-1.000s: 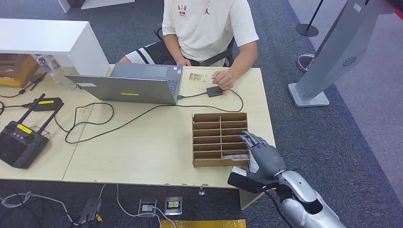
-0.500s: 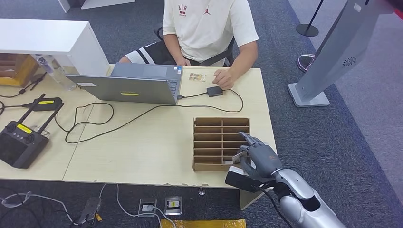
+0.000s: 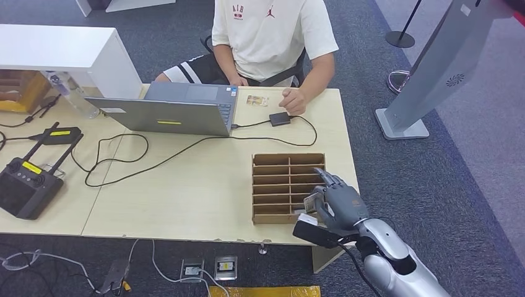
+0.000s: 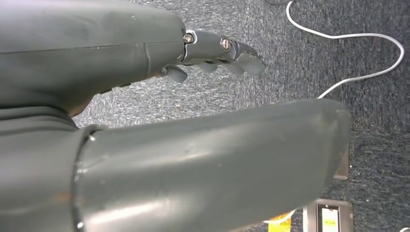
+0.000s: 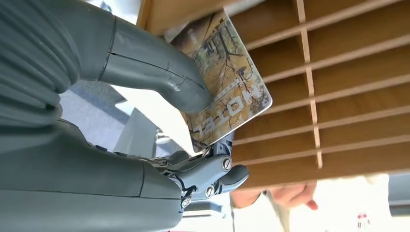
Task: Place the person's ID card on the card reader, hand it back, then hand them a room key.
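Two hands in play: right hand (image 3: 337,201) sits at the near right corner of the wooden slotted card rack (image 3: 282,179) on the worktop (image 3: 186,192), its thumb (image 5: 159,72) and fingers (image 5: 227,171) clamped on a room key card (image 5: 225,92), printed with a tree picture and the word HOTEL. Card is out in front of the rack's compartments, tilted, one corner over the slats; in the head view it shows as a pale sliver (image 3: 309,199) at the hand's inner side. Left hand (image 4: 193,159) hangs over grey carpet with a white cable (image 4: 358,43) and a floor socket (image 4: 329,217) below it; fingers (image 4: 237,50) apart, holding nothing.

ID card (image 3: 256,100) lies flat on the far side of the worktop, just beside the person's hand (image 3: 292,101) and near the small black card reader (image 3: 280,119), not on it. Reader's black cable (image 3: 186,148) runs back toward the open laptop (image 3: 167,111). Person in a white T-shirt (image 3: 272,34) sits at the far edge. Black remote controller (image 3: 25,182) with antennas at the worktop's left end, a second black device (image 3: 59,135) beside it. Grey kiosk stand (image 3: 427,74) on the carpet to the right
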